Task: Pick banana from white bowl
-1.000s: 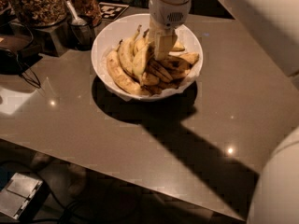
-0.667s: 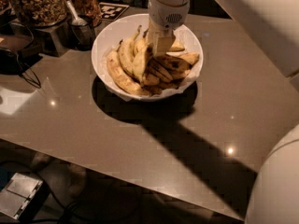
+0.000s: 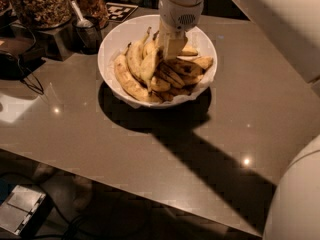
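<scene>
The place looks like a snack kitchen or break area, perhaps in an office or a lab. A smooth grey-brown counter (image 3: 150, 149) carries a white bowl (image 3: 107, 59) full of bananas (image 3: 131, 81). Behind it stand a big clear jar (image 3: 40, 4) of nuts or cereal and a scoop (image 3: 80, 18) in a metal cup. A black-and-white printed marker (image 3: 121, 11) lies at the back edge. The gripper (image 3: 170, 46) is down inside the bowl, among the fruit.

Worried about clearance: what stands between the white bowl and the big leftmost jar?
A dark cup holding a scoop, beside the bowl, in the camera view. The claw hangs inside the bowl.
</scene>
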`<state>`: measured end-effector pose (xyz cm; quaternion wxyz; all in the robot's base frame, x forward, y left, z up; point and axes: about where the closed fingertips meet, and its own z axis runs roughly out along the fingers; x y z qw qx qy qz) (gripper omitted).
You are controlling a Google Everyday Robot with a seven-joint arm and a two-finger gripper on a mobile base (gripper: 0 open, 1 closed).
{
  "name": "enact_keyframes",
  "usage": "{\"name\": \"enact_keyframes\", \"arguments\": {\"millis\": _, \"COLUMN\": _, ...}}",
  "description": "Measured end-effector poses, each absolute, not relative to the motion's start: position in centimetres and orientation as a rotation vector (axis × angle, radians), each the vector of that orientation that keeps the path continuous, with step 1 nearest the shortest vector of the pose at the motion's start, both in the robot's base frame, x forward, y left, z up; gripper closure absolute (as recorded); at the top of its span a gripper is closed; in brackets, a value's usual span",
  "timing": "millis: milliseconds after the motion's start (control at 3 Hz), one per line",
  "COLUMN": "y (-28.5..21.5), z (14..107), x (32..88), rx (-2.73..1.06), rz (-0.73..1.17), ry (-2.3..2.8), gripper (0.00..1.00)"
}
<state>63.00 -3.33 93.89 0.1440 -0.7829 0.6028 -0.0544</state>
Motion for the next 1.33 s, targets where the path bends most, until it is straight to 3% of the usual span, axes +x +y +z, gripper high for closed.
{"name": "enact_keyframes", "arguments": {"millis": 1333, "y": -4.7, "z": 99.4, "x": 60.1, "rx": -2.138, "rz": 0.019, "ry": 1.676, "gripper": 1.0}}
